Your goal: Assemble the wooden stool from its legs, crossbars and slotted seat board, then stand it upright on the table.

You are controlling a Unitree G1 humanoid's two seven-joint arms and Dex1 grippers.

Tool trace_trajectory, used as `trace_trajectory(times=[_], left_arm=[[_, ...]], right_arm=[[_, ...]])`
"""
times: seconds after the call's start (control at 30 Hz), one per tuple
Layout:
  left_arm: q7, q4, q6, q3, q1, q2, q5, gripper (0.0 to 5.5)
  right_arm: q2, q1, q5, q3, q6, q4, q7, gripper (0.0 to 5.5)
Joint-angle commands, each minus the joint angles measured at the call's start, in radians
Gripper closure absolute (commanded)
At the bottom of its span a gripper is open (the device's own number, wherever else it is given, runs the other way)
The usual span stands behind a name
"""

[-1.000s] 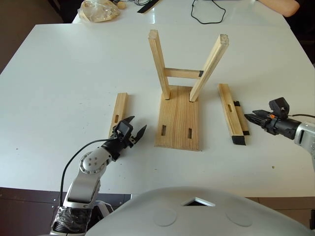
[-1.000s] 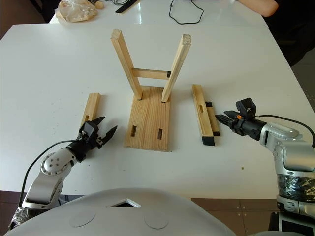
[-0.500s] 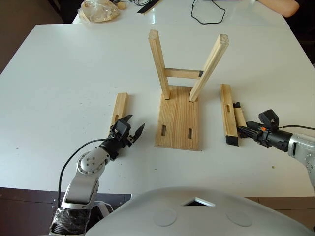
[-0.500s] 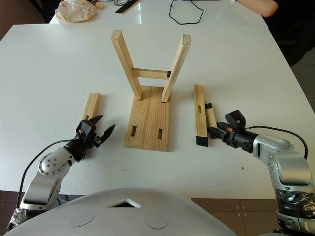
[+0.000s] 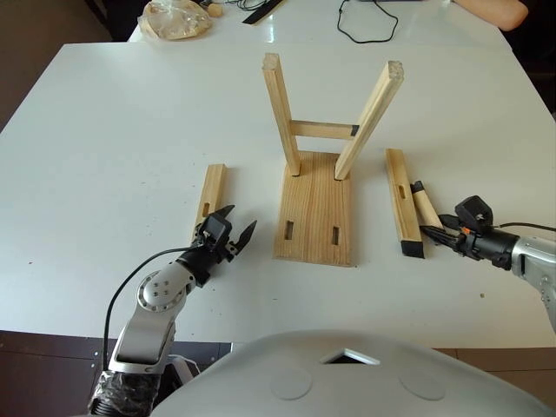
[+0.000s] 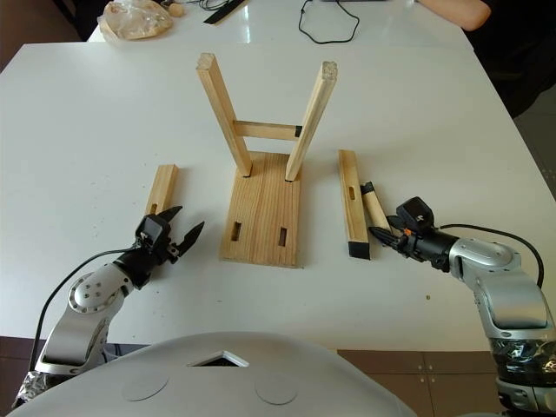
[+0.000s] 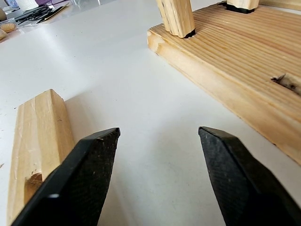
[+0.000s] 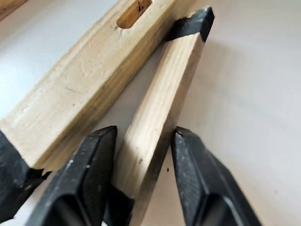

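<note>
Stool assembly, partly done, on a white table [image 5: 104,130]. The slotted seat board [image 5: 314,208] lies flat at the middle, long axis running from near edge to far edge. Two legs [image 5: 281,113] stand in its far slots, joined by a fitted crossbar [image 5: 323,130]. The two near slots [image 5: 288,229] are empty.

Toward the right edge, a loose leg [image 5: 402,211] lies flat beside the board with its mortise facing up. Just right of it lies the loose crossbar [image 5: 424,205], long axis roughly near-to-far. Its dark-tipped far end slants in to touch that leg, and its near end points at the right gripper [image 5: 432,234]. That gripper's fingers are closing on both sides of the near end.

Left of the board lies another loose leg [image 5: 210,201]. The left gripper [image 5: 241,217] sits at its near end, fingers spread and holding nothing.

The step in hand looks like picking up the second crossbar. Next, it would likely need lifting and turning until a dark tip meets the upward-facing mortise, with the leg steadied against sliding.
</note>
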Motion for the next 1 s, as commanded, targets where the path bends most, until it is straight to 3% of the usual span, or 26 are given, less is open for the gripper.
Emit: trace_trajectory(times=[0.03, 0.23, 0.57, 0.63, 0.83, 1.0], left_arm=[[0.002, -0.001, 0.019, 0.009, -0.012, 0.005, 0.002, 2.41], [0.001, -0.015, 0.037, 0.036, -0.022, 0.002, -0.021, 2.41], [-0.034, -0.280, 0.279, 0.103, -0.182, 0.040, -0.247, 2.41], [-0.047, -0.352, 0.348, 0.116, -0.234, 0.048, -0.344, 2.41], [0.080, -0.448, 0.532, 0.273, -0.486, 0.059, -0.847, 3.39], [0.101, -0.421, 0.580, 0.334, -0.620, 0.158, -1.155, 3.59]], right_arm=[[0.010, -0.002, -0.001, 0.010, 0.015, 0.012, -0.003, 4.25], [0.028, -0.049, 0.024, -0.006, 0.049, 0.027, -0.012, 5.04], [0.048, -0.486, 0.055, -0.094, -0.156, 0.216, -0.025, 5.09], [0.070, -0.535, 0.089, -0.116, -0.165, 0.167, -0.038, 5.09], [0.138, -0.612, 0.101, -0.108, -0.370, -0.101, -0.057, 5.09], [0.162, -0.647, 0.289, -0.088, -0.289, -0.222, -0.019, 5.09]])
